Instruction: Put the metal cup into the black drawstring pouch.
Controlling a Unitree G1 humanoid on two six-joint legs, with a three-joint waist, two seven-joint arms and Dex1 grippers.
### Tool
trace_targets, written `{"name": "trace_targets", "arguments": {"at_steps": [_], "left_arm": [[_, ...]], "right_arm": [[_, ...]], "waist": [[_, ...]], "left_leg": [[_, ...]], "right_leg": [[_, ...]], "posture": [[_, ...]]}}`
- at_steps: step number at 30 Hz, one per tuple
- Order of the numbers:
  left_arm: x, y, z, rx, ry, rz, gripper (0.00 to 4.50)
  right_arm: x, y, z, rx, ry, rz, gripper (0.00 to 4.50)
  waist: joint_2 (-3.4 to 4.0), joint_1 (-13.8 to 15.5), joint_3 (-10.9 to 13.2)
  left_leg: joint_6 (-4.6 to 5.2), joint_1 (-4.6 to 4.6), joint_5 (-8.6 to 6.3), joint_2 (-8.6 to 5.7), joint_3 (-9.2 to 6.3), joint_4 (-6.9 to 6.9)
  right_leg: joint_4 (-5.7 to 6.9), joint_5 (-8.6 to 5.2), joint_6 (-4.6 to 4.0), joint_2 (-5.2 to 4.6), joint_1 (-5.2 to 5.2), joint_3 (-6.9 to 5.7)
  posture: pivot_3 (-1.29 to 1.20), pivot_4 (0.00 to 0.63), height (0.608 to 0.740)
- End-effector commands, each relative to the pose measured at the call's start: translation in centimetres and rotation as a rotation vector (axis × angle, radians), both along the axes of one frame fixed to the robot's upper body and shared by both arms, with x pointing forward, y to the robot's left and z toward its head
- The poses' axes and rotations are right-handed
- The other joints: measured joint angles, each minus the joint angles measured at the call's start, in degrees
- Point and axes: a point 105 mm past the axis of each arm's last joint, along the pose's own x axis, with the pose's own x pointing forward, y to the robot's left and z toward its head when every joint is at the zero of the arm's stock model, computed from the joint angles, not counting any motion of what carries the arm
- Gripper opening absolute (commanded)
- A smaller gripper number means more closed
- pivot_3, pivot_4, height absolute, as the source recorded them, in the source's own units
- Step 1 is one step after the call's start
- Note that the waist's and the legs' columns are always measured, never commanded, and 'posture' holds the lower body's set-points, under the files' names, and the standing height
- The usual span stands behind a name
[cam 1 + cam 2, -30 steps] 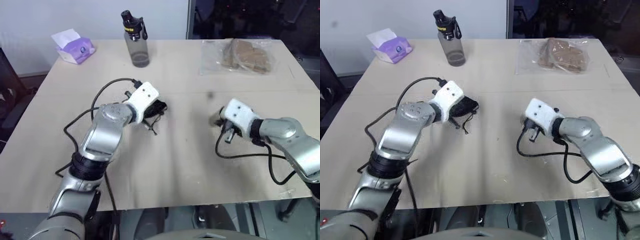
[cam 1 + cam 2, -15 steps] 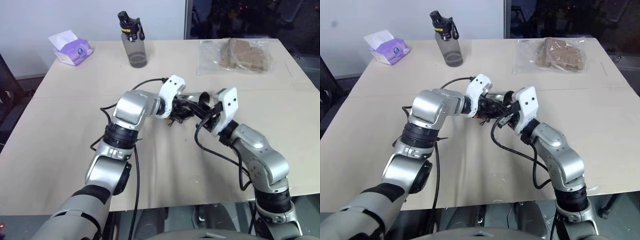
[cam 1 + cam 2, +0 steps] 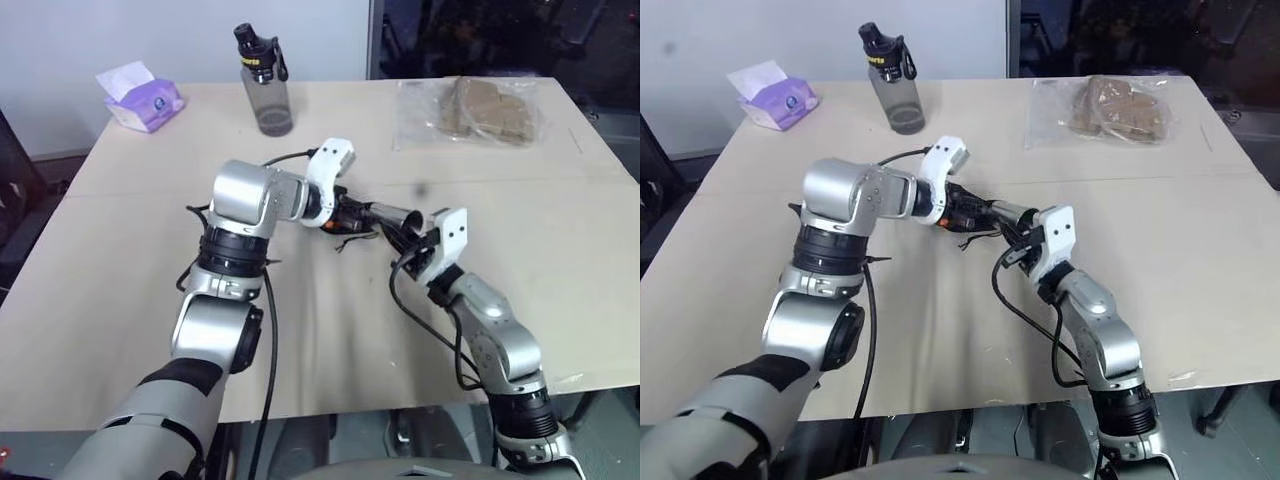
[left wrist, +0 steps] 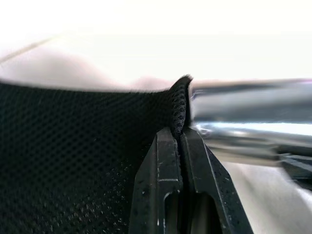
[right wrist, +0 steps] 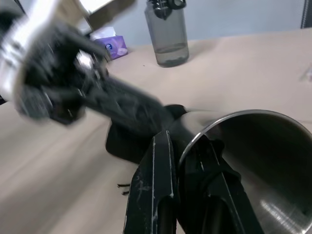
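Beige worktop [image 3: 330,340], bare along its near edge; both arms meet over its middle.

Right gripper [image 5: 187,146], nearer of the two: fingers pinched tight on the rim of the metal cup [image 3: 395,216], one finger inside the wall, one outside. Cup lies roughly level in the air, closed end toward the left arm, open mouth toward the right wrist.

Left gripper [image 4: 179,141], just beyond: fingers closed flat on a fold of the black drawstring pouch [image 4: 83,146] at its edge. Pouch hangs from that pinch above the worktop, threads of cord [image 3: 347,240] dangling under it. Cup's closed end sits right at the pinched edge; whether it has entered the mouth I cannot tell.

Risks, as judgement:
- A single pinch holds only one lip, so the mouth may sag shut; the cup would then push cloth ahead of it rather than go in.
- The rim grip is thin on smooth steel; any snag on mesh or cord could twist the cup out, and it would roll on the worktop.
- Grippers are nearly touching; further advance risks a finger collision.

Far edge: grey bottle [image 3: 266,82], tissue pack [image 3: 143,95] at the far left corner, clear bag [image 3: 478,110] far right. All well apart from the work.
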Motion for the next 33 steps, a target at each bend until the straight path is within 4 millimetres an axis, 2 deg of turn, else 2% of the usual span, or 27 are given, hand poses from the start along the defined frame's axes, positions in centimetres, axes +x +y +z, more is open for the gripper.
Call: {"name": "trace_targets", "arguments": {"at_steps": [1,7,10,13,15,18,21,24,26,30,33], "left_arm": [[-0.7,-1.2,1.3,-0.035,-0.028,-0.057,0.00],[-1.1,-1.1,1.0,-0.035,-0.023,-0.064,0.00],[-1.3,-0.7,1.0,-0.038,-0.017,-0.065,0.00],[-1.3,0.6,0.4,-0.016,-0.010,-0.036,0.00],[-1.2,1.7,-0.1,0.009,-0.008,-0.010,0.00],[-1.0,3.4,-1.0,0.076,-0.026,0.028,0.00],[-1.0,3.5,-1.1,0.062,-0.029,0.040,0.00],[-1.1,3.2,-1.0,0.059,-0.034,0.038,0.00],[-1.1,3.2,-1.0,0.057,-0.034,0.046,0.00],[-0.9,4.2,-1.1,0.049,-0.025,0.085,0.00],[-0.9,4.6,-1.3,0.049,-0.008,0.114,0.00]], "right_arm": [[0.1,1.2,0.8,0.043,-0.050,0.039,0.07],[0.3,3.0,0.0,-0.061,-0.103,0.106,0.07],[0.8,3.1,0.3,-0.105,-0.157,0.097,0.07],[1.6,2.0,2.4,0.158,-0.097,0.044,0.07],[1.9,1.5,2.6,0.224,-0.067,0.025,0.07],[1.8,2.5,0.7,0.065,-0.065,0.058,0.07],[1.3,3.8,-1.6,-0.116,-0.069,0.125,0.07],[0.9,4.6,-2.5,-0.177,-0.077,0.173,0.07],[1.0,4.7,-2.5,-0.150,-0.067,0.174,0.07],[1.7,3.1,0.0,0.124,-0.018,0.123,0.07],[1.2,2.9,1.1,0.221,-0.012,0.159,0.07]], "waist": [[0.00,0.0,0.0],[0.00,-1.0,0.0],[0.00,-1.2,0.0],[0.00,-1.3,0.0],[0.01,-1.2,0.0],[0.01,-1.3,0.0],[0.01,-1.1,0.0],[0.00,-1.1,0.0],[-0.01,-1.2,0.0],[0.00,-1.2,0.0],[0.00,-1.2,0.0]], "left_leg": [[-0.03,-0.01,0.02,0.00,0.00,0.00],[-0.06,0.05,0.03,0.00,-0.04,0.00],[-0.09,0.11,0.05,0.00,-0.04,0.00],[-0.15,0.16,0.08,0.01,-0.05,-0.01],[-0.21,0.14,0.12,0.03,-0.06,-0.02],[-0.21,0.16,0.12,-0.01,-0.03,-0.02],[-0.21,0.12,0.12,-0.05,-0.02,-0.02],[-0.22,0.11,0.12,-0.05,-0.05,-0.01],[-0.22,0.13,0.12,-0.05,-0.03,-0.01],[-0.22,0.14,0.12,-0.02,-0.06,-0.01],[-0.21,0.10,0.12,-0.02,-0.08,-0.01]], "right_leg": [[0.00,0.00,0.00,0.00,0.00,0.00],[0.08,0.00,0.01,-0.02,-0.05,0.16],[0.18,0.00,0.00,-0.01,-0.05,0.18],[0.29,0.00,0.00,0.00,-0.07,0.22],[0.37,0.00,-0.01,0.02,-0.16,0.27],[0.38,0.00,-0.01,-0.01,-0.16,0.32],[0.37,0.00,0.00,-0.02,-0.19,0.31],[0.38,0.00,0.00,-0.02,-0.21,0.28],[0.39,0.00,0.00,-0.02,-0.20,0.30],[0.46,0.00,-0.01,-0.01,-0.21,0.31],[0.47,0.00,-0.01,-0.01,-0.25,0.29]], "posture": [[0.00,0.150,0.740],[0.00,0.150,0.740],[0.00,0.150,0.740],[0.00,0.150,0.740],[0.00,0.150,0.740],[0.00,0.150,0.740],[0.00,0.150,0.740],[0.00,0.150,0.740],[0.00,0.150,0.740],[0.00,0.150,0.740],[0.00,0.150,0.740]]}}
